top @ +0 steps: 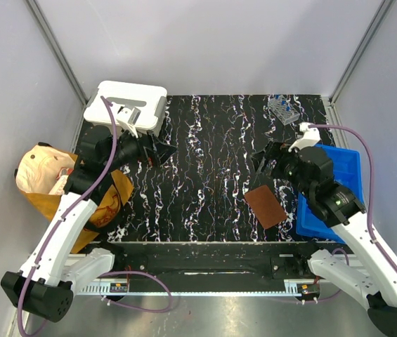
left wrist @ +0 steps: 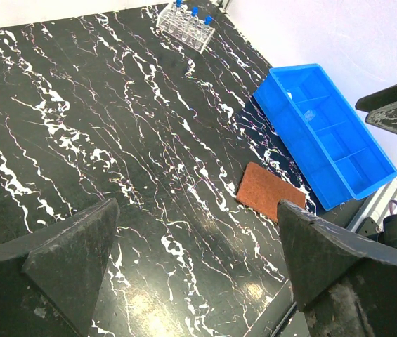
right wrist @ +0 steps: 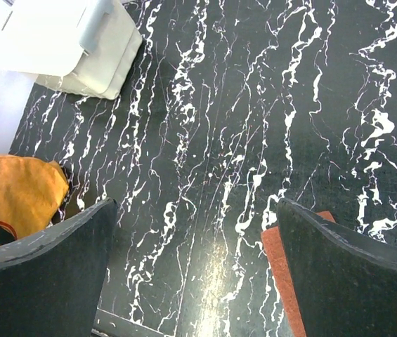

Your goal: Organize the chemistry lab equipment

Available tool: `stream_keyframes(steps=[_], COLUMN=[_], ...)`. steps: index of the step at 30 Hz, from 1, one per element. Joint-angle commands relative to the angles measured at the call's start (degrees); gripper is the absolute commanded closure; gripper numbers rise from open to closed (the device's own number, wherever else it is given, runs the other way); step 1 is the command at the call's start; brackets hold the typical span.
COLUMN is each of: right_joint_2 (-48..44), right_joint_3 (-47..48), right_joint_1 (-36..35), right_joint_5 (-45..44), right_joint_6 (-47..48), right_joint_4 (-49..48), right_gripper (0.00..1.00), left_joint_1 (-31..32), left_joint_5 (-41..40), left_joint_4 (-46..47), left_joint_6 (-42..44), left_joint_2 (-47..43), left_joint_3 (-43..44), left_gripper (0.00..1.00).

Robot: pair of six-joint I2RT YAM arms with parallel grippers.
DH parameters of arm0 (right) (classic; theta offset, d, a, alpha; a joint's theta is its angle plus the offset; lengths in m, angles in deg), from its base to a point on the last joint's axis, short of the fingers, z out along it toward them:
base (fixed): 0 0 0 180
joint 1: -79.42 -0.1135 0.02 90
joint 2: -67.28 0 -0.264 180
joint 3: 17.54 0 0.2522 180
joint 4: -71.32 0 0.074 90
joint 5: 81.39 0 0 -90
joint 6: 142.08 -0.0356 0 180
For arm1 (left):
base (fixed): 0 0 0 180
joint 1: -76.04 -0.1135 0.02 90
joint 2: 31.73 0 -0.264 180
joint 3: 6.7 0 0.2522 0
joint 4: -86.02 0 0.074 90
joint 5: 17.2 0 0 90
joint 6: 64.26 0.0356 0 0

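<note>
– Black fingers, both prs: how do they stand, and what can bite you from here?

– Your left gripper [left wrist: 198, 270] and right gripper [right wrist: 198, 274] have jaws spread wide w/ nothing btwn them. Each hangs over the marbled tabletop [top: 205, 175].
Risk 1, near end: your left arm [top: 64, 225] lies right alongside the tan paper bag [top: 40, 175]. A wide swing prob. drags it.
Risk 2: your right arm [top: 356, 225] overhangs the blue tray [left wrist: 324, 133], w/ a brown pad [left wrist: 272, 193] lying flat just beside the tray's inner edge. A low elbow could shove either.

– And the equip. itself?

– Only pc I can find is a small clear tube rack [left wrist: 184, 28]. It sits near the far edge of the table, toward the right, beyond the tray and closer to the right gripper than the left. It stands upright, w/ a few blue-capped tubes in it.
It looks light and top-heavy, so side-on contact likely tips or skids it. Clear plastic also makes its edges hard to judge on approach.
If you send both arms for it they could clash, since the grippers point toward each other.
Rod, grey sticks, orange-tipped bits: not visible in any view.
</note>
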Motion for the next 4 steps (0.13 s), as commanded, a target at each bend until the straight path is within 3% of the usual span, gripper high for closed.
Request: stream_keyframes(steps=[1,4], right_joint_2=[-0.2,-0.1], right_joint_3=[3.2,3.4], right_joint_1=[-0.1,0.0], right_joint_5=[-1.2,-1.1], right_joint_6=[0.6,0.4], right_joint_4=[-1.5,-1.6], right_gripper=[0.00,0.00], left_joint_1=[0.2,0.2], left_joint_5=[1.0,1.0], left_joint_4=[3.3,3.3], left_joint_6=[0.4,0.4], left_joint_2=[-1.4,-1.6], left_joint_3=[-0.4,-0.4], left_gripper=[0.01,0.01])
